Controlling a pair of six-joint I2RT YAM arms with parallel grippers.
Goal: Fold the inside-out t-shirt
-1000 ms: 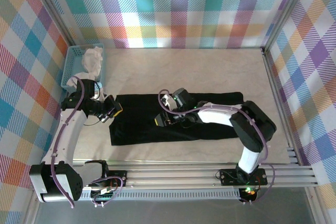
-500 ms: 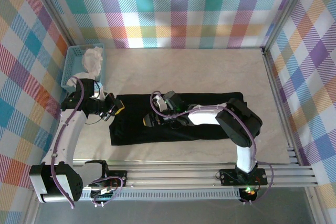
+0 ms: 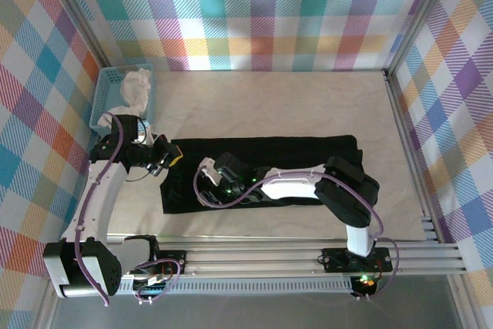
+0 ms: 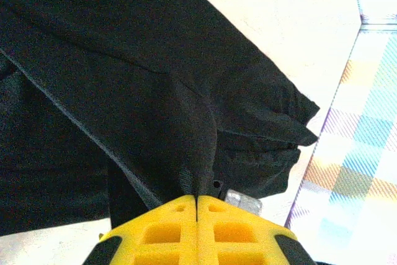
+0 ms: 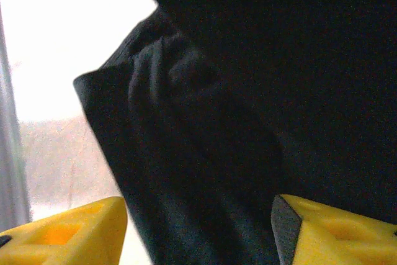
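The t-shirt [image 3: 285,150] is showing black on the beige table [image 3: 269,105], pastel plaid is covering the walls [image 3: 269,13], a white cloth [image 3: 137,86] is contrasting with the light-blue basket [image 3: 101,96], and yellow is colouring the left gripper [image 4: 197,200] and right gripper [image 5: 198,215].

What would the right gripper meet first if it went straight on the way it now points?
The black cotton t-shirt. A bunched fold lies straight ahead of the right gripper, between its parted jaws; how near is unclear.
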